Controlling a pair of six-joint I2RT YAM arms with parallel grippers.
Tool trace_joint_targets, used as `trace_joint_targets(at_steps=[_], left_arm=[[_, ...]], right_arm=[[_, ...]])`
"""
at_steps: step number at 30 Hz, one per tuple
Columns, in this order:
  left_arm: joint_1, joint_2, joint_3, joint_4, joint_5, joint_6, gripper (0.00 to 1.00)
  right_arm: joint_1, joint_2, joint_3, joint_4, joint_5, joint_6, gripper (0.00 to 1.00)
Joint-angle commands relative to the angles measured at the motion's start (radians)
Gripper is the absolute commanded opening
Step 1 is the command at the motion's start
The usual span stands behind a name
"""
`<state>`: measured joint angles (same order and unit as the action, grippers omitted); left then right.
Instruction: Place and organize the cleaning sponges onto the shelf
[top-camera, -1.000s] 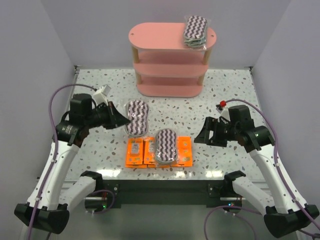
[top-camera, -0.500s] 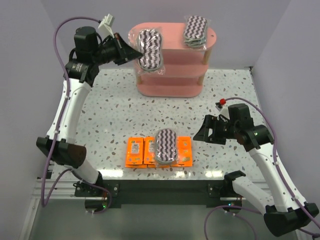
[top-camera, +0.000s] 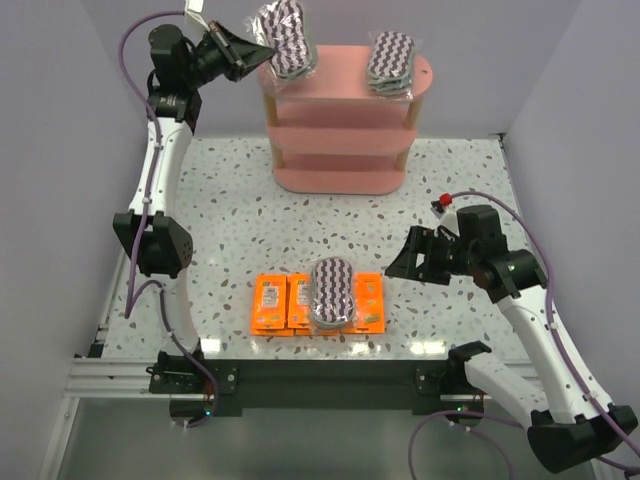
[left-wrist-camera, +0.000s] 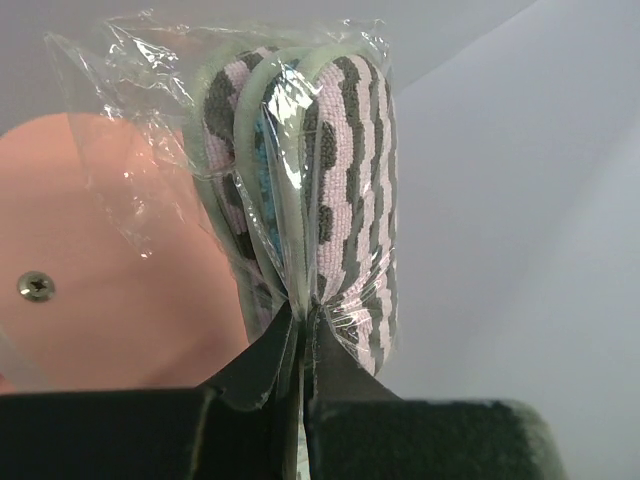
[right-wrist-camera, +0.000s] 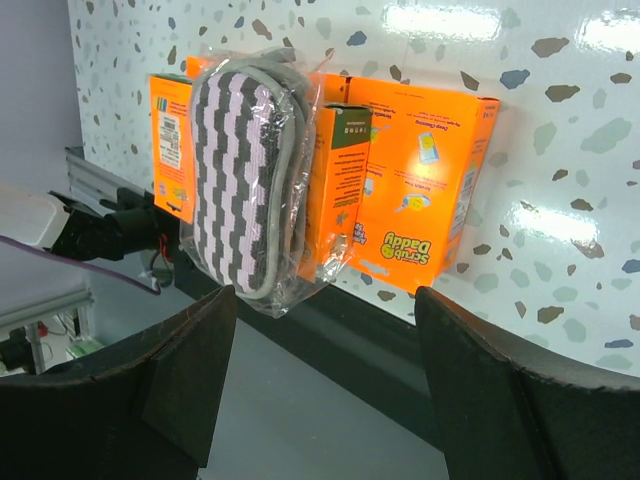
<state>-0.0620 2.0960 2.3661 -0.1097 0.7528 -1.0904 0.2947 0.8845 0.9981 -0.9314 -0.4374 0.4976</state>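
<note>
Your left gripper (top-camera: 252, 47) is clamped fully closed on the clear wrap at the near end of one oblong zigzag-patterned sponge pack (top-camera: 283, 25). It holds the pack high in the air by the left end of the pink three-tier shelf (top-camera: 335, 78). Whether the pack hangs over the top board or just behind it, you cannot tell from these views. Let go too soon and it could drop behind the shelf.

In the left wrist view the jaws bite mostly film, not sponge. I judge a sharp move could make the pack swing or slip out.

A second zigzag pack (top-camera: 390, 62) lies at the right end of the top board. Set yours down well apart, or you may nudge it off the rounded end.

Your right gripper (top-camera: 405, 262) hovers wide open and empty near the third zigzag pack (top-camera: 332, 290). That pack lies on a row of flat bright-orange packets (top-camera: 270, 303) at the near edge of the speckled table (top-camera: 220, 200). A careless approach could shove them over that edge.
</note>
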Motion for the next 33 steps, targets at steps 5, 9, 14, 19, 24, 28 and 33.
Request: trace_joint_targets(at_steps=[5,9,14,19,24,28,33], left_arm=[[-0.007,0.055,0.056,0.096,0.051,-0.091,0.00],[-0.001,0.070,0.064,0.093,0.049,-0.101,0.03],[0.001,0.056,0.053,0.042,0.028,-0.068,0.31],[0.011,0.036,0.036,0.010,0.000,-0.057,0.45],[0.027,0.026,0.038,-0.010,-0.010,-0.049,0.56],[0.042,-0.045,0.012,-0.040,-0.053,-0.025,0.64],[0.038,-0.224,-0.111,-0.062,-0.089,0.049,0.68]], right_arm=[[0.000,0.019,0.010,0.051,-0.017,-0.008,0.75],[0.003,0.033,0.014,0.051,-0.021,-0.016,0.75],[0.003,0.044,0.017,0.052,-0.024,-0.024,0.76],[0.001,0.044,0.017,0.051,-0.026,-0.024,0.77],[0.001,0.039,0.017,0.051,-0.023,-0.027,0.77],[0.003,0.037,0.025,0.051,-0.021,-0.025,0.77],[0.001,0.054,0.092,0.081,0.000,0.004,0.76]])
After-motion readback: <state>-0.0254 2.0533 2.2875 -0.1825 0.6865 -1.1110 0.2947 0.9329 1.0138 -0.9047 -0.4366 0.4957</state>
